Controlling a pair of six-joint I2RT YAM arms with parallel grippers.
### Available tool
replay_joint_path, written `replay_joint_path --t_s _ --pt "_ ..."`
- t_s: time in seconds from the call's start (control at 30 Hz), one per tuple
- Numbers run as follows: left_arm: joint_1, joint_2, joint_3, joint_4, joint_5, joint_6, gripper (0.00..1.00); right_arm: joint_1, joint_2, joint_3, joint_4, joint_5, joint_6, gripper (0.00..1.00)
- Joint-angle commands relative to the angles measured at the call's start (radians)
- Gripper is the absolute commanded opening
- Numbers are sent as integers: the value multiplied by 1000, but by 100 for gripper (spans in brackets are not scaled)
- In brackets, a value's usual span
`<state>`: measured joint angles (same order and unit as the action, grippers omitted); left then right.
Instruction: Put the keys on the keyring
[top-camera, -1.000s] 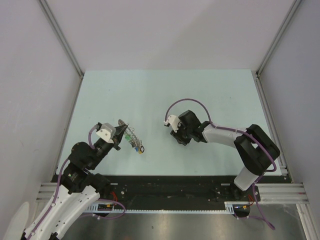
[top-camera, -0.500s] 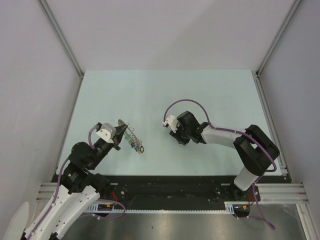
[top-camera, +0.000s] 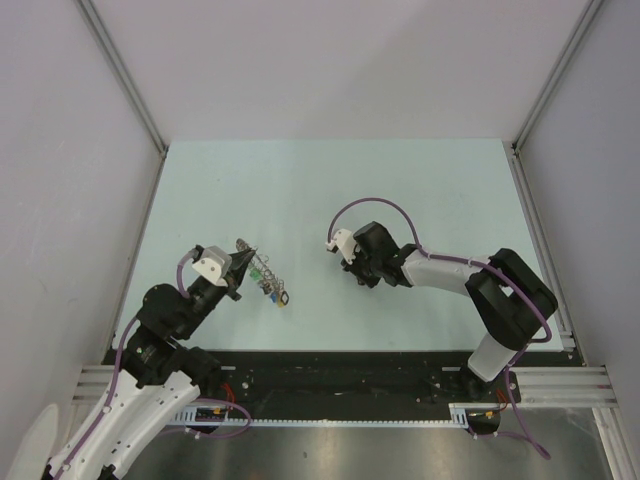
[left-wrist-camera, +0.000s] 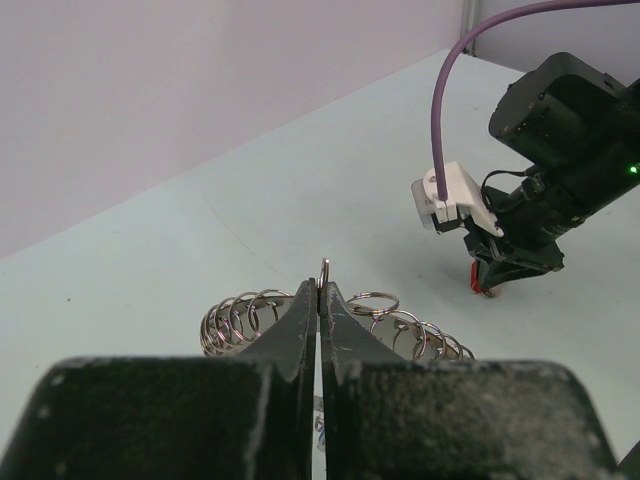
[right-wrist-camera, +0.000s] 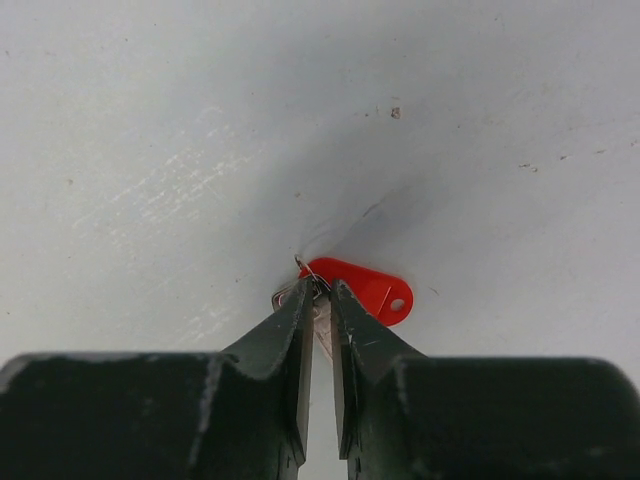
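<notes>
The keyring (top-camera: 264, 274) is a grey metal ring fringed with small silver keys and coloured tags. My left gripper (top-camera: 243, 262) is shut on its rim and holds it on edge. In the left wrist view the rim (left-wrist-camera: 326, 268) pokes up between the closed fingertips of the left gripper (left-wrist-camera: 322, 295), with small silver rings (left-wrist-camera: 235, 318) on both sides. My right gripper (top-camera: 358, 277) is at the table surface, its jaws closing on the small silver key (right-wrist-camera: 322, 322) with the red oval tag (right-wrist-camera: 368, 287). The right gripper (right-wrist-camera: 320, 295) is well apart from the keyring, to its right. The red tag also shows in the left wrist view (left-wrist-camera: 473, 285).
The pale green table (top-camera: 330, 190) is walled by grey panels at the left, back and right. The black rail (top-camera: 340, 370) with both arm bases runs along the near edge. A purple cable (top-camera: 375, 205) loops above the right wrist.
My right gripper has shifted slightly to the left, towards the keyring, closing on the red-tagged key. The left arm and the keyring have not moved.
</notes>
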<state>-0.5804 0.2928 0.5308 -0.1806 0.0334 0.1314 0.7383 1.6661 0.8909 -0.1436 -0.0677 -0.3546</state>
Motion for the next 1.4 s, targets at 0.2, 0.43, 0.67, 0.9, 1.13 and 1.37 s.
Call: replay_joint_path --t_s 0.2,0.43,0.67,0.9,1.13,1.37 --pt "-2 3 8 99 22 5 0 -2 -6 31 12 -29 2 0" --pt "-2 19 6 102 54 10 0 -5 -71 29 12 -61 2 0" --pt "-2 52 8 107 144 22 0 -5 -157 26 -11 -87 -7 0" --pt "-2 112 20 115 296 56 0 -2 -316 -7 10 -129 -14 0" --pt "-4 265 92 110 471 63 1 42 -466 -23 30 -136 -29 0" --pt "-4 416 178 86 595 95 0 78 -614 -38 81 -201 -26 0"
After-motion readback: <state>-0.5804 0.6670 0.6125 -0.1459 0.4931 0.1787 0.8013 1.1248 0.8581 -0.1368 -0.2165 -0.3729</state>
